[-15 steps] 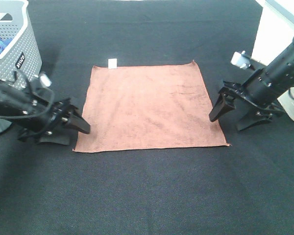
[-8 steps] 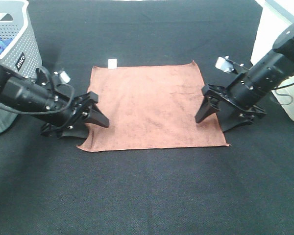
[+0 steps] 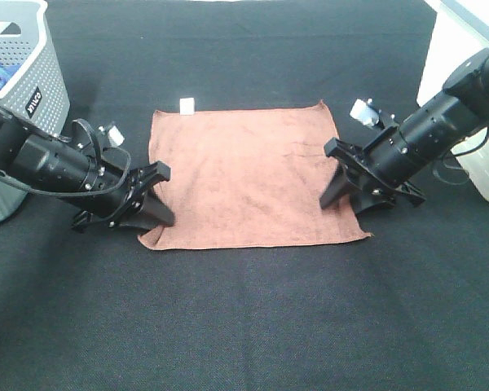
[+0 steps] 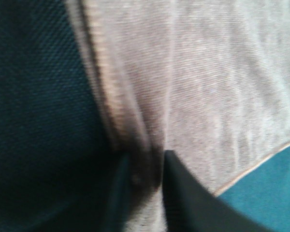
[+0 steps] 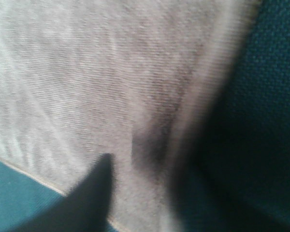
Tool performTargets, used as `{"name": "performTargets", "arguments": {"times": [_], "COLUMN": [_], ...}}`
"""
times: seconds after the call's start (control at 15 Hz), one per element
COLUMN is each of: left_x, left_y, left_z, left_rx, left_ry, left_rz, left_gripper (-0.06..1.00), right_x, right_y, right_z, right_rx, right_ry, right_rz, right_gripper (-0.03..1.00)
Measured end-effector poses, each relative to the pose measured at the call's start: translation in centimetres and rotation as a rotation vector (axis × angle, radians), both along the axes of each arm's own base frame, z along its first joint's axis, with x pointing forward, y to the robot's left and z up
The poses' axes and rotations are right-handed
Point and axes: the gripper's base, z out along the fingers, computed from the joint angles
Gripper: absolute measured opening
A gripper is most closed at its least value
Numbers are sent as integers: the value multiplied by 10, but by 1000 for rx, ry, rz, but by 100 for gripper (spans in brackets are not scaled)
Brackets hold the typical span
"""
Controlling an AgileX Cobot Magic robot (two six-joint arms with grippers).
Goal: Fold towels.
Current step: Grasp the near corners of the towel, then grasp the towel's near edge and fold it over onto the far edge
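The rust-brown towel (image 3: 244,171) lies flat at the centre of the black table cover (image 3: 244,326), its white tag (image 3: 187,104) at the 11 o'clock corner; a grey laundry basket (image 3: 33,90) stands well apart at 10 o'clock. The left gripper (image 3: 166,197) sits on the towel's 8 o'clock corner, fingers drawn close with a ridge of fabric pinched between them. The right gripper (image 3: 348,202) straddles the 4 o'clock edge, jaws apart, though its wrist view is blurred.

The likely trouble is an uneven hold; if the right closes on only the hem, or on nothing, a lift would drag one side and skew the fold. The left's pinch looks shallow, so the fabric may slip out. Fingers pressed this low could also snag the table cover and raise it with the towel.
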Motion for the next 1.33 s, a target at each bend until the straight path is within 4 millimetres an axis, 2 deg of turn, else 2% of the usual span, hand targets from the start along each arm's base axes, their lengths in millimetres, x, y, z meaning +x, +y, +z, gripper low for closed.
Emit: {"name": "performTargets", "arguments": {"times": [0.07,0.13,0.2,0.4,0.53,0.67,0.87,0.93,1.13,1.33], "left_x": [0,-1,-2,-6,-13,-34,-66,-66,-79,-76], "left_y": [0,0,1,10,14,20,25,25,27,29], "left_z": [-1,-1,-1,18,33,35,32,32,42,53], "left_rx": [3,2,-10,29,71,107,117,117,109,122], "left_ry": [2,9,26,35,36,80,144,144,138,71], "left_rz": [-5,-6,-10,-46,-57,-72,-74,-74,-79,-46], "left_gripper": [5,2,1,1,1,1,1,1,1,1], "right_x": [0,-1,-1,-3,-11,-28,-55,-55,-76,-73], "right_y": [0,0,0,1,1,-1,-2,-2,-3,-5], "right_z": [-2,-5,-5,3,16,26,30,30,30,38], "right_rx": [-1,0,1,-4,-3,-8,-12,-12,-17,-35], "right_ry": [6,22,25,30,28,42,82,82,118,40], "right_rz": [1,-8,-15,-12,-6,-13,-11,-11,-10,-22], "right_gripper": [20,6,0,0,0,0,0,0,0,0]}}
